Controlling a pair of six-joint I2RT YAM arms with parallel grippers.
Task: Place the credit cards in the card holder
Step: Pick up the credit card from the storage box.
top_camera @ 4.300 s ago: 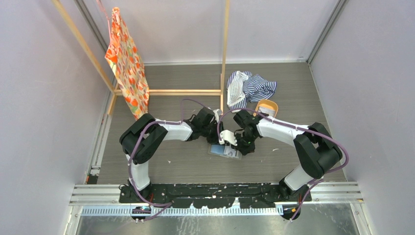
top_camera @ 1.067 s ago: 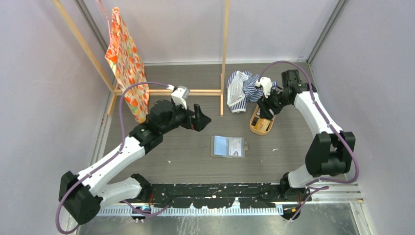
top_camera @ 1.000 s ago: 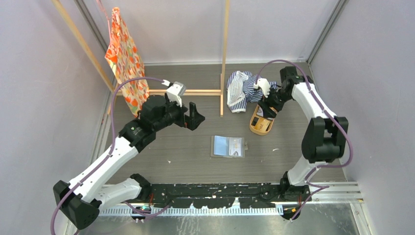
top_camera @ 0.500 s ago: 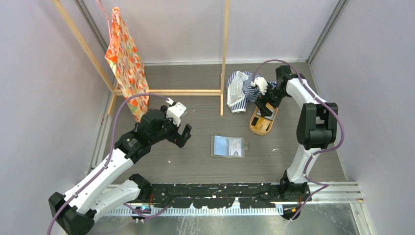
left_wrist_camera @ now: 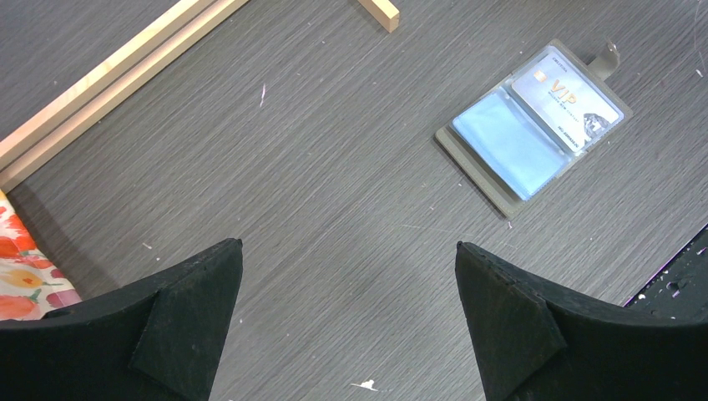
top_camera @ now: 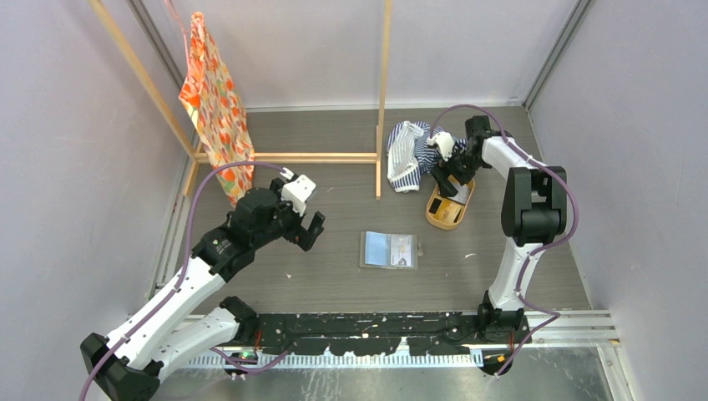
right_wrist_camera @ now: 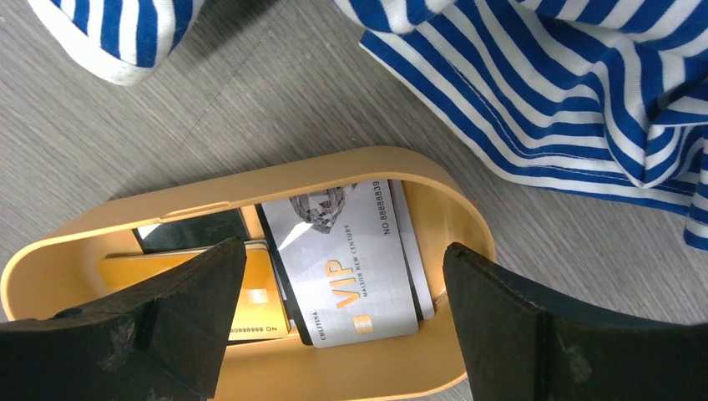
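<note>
The grey card holder (top_camera: 388, 250) lies open and flat mid-table, with a silver VIP card (left_wrist_camera: 561, 98) in one pocket and a pale blue pocket (left_wrist_camera: 505, 142) beside it. My left gripper (top_camera: 311, 230) hovers open to its left, with only bare table between the fingertips (left_wrist_camera: 349, 242). My right gripper (top_camera: 448, 178) is open over the orange-tan tray (right_wrist_camera: 401, 368). Its fingers straddle the credit cards inside: a silver VIP card (right_wrist_camera: 351, 267) on top, a gold card (right_wrist_camera: 250, 305) and a black card (right_wrist_camera: 188, 230) partly hidden by the left finger.
A blue-and-white striped cloth (top_camera: 422, 150) lies just behind the tray, close to my right wrist (right_wrist_camera: 534, 92). A wooden frame (top_camera: 382, 92) stands at the back with a floral fabric (top_camera: 215, 104) hanging on it. Its base bar (left_wrist_camera: 108, 79) runs behind my left gripper.
The left arm drew back from the card holder, up and to the left. The right gripper moved well back over the tray and its jaws widened. The card holder has shifted back and turned slightly.
</note>
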